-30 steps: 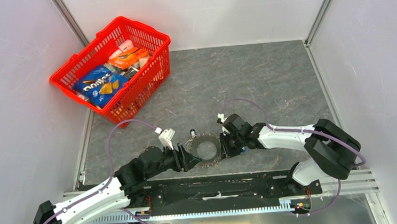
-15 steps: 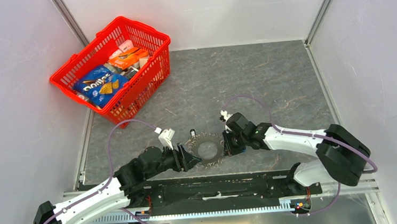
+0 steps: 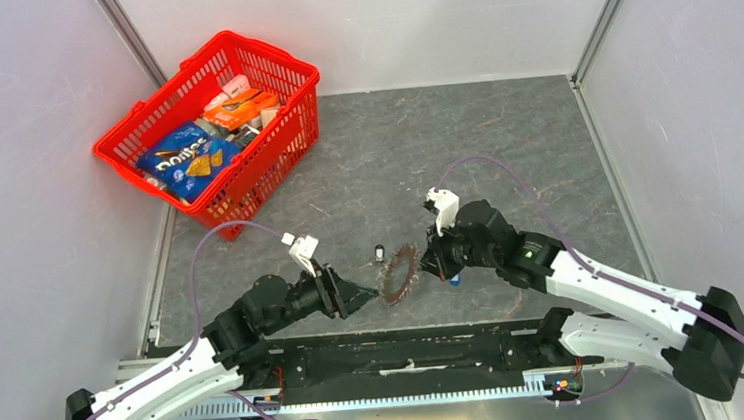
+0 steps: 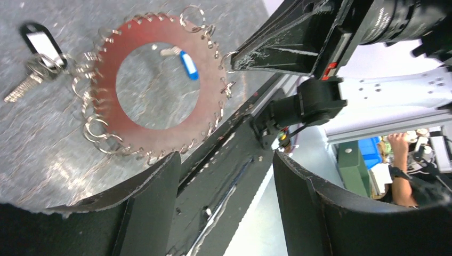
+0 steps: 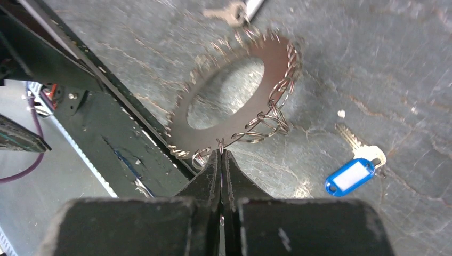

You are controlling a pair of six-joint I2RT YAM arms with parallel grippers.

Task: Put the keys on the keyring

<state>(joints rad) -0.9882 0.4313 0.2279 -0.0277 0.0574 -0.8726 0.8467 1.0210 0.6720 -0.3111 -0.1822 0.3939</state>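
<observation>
One rust-brown ring-fringed flat disc (image 3: 400,273) stands tilted, one of its rings clamped in the right gripper (image 5: 220,154), the left gripper (image 3: 363,293) agape just beside. The top view shows the tilt; the right wrist view, a blue-tagged silver key (image 5: 352,173) lying beside.

The rings (image 5: 269,117) are shiny wire, the disc (image 5: 274,56) dull brown metal, the tag (image 5: 349,176) glossy blue plastic.

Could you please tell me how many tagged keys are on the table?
2. The black-tagged key lies beside the ringed disc, on its far side; the blue-tagged key lies by the right end effector. Others may be hidden.
</observation>
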